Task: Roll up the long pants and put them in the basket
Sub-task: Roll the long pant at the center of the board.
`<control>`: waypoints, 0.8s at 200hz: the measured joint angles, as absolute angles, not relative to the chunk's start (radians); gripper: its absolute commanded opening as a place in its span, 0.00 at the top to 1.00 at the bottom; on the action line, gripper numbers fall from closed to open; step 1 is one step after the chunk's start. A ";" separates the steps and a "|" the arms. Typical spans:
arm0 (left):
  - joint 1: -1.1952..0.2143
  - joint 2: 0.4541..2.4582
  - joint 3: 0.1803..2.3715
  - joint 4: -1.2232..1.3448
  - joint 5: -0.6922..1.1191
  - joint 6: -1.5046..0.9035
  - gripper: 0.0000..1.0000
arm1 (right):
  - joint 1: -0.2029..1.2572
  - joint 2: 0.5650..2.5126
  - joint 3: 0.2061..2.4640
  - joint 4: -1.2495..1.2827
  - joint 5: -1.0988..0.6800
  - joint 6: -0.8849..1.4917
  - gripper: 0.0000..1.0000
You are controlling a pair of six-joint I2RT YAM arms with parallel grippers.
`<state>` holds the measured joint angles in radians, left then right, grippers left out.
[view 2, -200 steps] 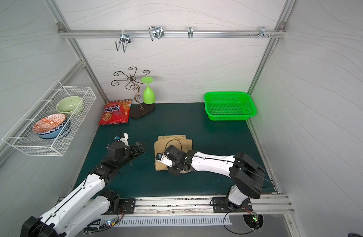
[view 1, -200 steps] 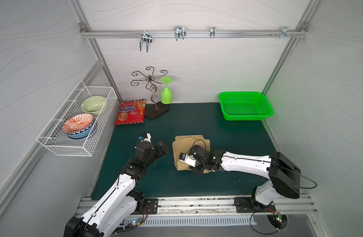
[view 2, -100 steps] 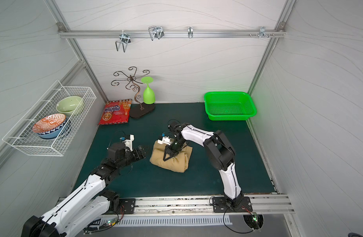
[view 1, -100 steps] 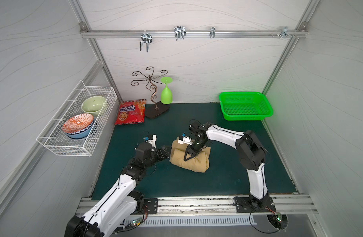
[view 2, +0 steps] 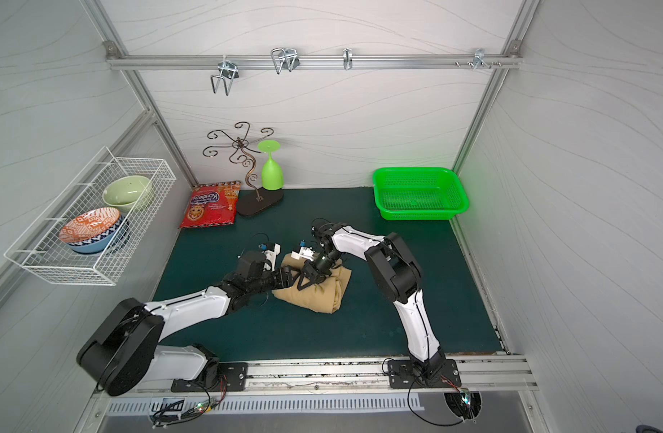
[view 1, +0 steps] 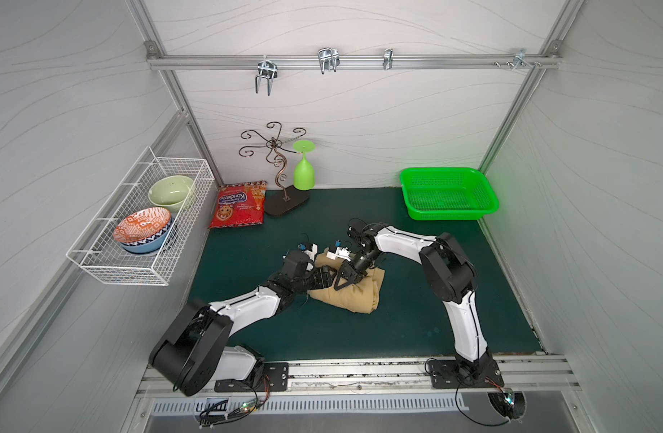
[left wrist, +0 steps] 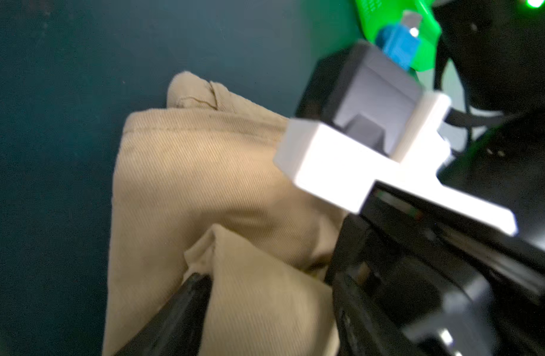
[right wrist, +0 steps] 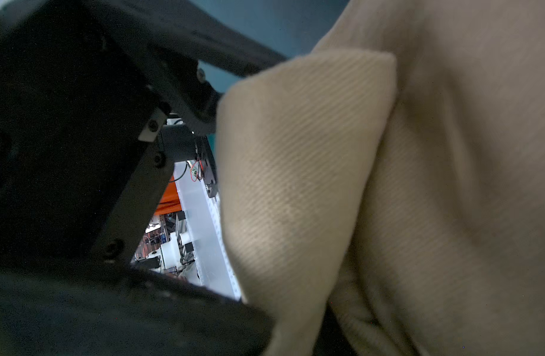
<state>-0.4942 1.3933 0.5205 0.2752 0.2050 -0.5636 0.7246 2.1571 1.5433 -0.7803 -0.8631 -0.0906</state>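
The long pants [view 1: 360, 296] lie bundled at mid-mat [view 1: 360, 337], bare mat on all sides. The left gripper [view 1: 327, 279] meets the bundle's left edge; its grip cannot be determined. The right gripper [view 1: 347, 282] fingers are at a fold; how far apart they are cannot be determined. The green basket [view 1: 448, 171] occupies the far right corner. The wire rack [view 1: 142, 270] holds a patterned bowl [view 1: 142, 226] and a pale green bowl [view 1: 170, 191]

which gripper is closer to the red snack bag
Left, narrowly: left gripper at the pants' edge nearest the red snack bag; right gripper just beyond it, on the pants.
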 measured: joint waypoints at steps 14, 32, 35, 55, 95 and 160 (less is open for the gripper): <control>-0.494 1.459 0.562 0.278 0.164 -0.558 0.33 | 0.724 2.109 1.477 -0.710 -0.850 -0.074 0.50; -0.494 1.521 0.577 0.279 0.136 -0.557 0.34 | 0.743 1.996 1.364 -0.592 -0.747 -0.062 0.33; -0.494 1.528 0.578 0.279 0.132 -0.557 0.34 | 0.748 1.975 1.346 -0.574 -0.722 -0.063 0.28; -0.495 1.565 0.591 0.281 0.122 -0.557 0.34 | 0.839 1.785 1.211 -0.477 -0.405 -0.064 0.12; -0.495 1.601 0.607 0.297 0.117 -0.557 0.33 | 1.182 1.563 0.956 -0.208 0.367 -0.169 0.04; -0.493 1.607 0.614 0.292 0.116 -0.556 0.33 | 1.330 1.849 0.887 0.202 0.865 -0.464 0.04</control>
<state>-0.4927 1.6073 0.6144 0.2916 0.1158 -0.5556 1.3304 1.8488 0.8871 0.2024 0.8650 -0.4644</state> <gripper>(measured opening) 0.670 0.985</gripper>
